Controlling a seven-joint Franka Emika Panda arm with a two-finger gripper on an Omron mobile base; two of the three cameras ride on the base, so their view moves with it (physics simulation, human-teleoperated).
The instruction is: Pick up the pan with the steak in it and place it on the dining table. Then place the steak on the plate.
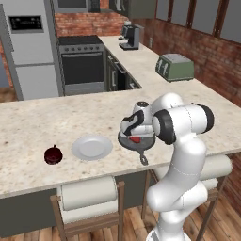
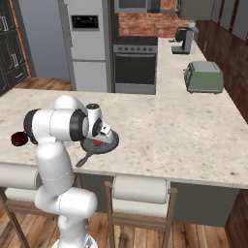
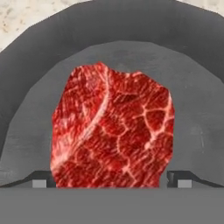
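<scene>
**Claw poised over the steak, pan already on the desk**

Steak (image 3: 113, 129) lies closest to my hand camera, a marbled red slab flat on the dark floor of the pan (image 3: 197, 113). My claw (image 3: 112, 183) is spread as wide as it goes and holds nothing; one small dark fingertip (image 3: 39, 181) stands just outside one edge of the meat and the other just outside the opposite edge, so the slab lies between them.

That is the relation my next move turns on: the steak is straight ahead of the claw, along its line of approach, centred in the gap. Its longer side runs away from me up the hand view, and my fingers bracket the shorter width. I judge that closing from here would catch it across that narrow span, provided the tips are low enough; I cannot tell whether they touch the pan floor yet.

From the left base camera, the pan (image 1: 136, 141) rests on the speckled desk (image 1: 37, 122) with its handle pointing toward the stools, so the first half of the job looks done. The plate (image 1: 92, 147) sits just beside the pan, to my left, bare and waiting. A dark red ball (image 1: 53, 155) lies beyond the plate.
</scene>
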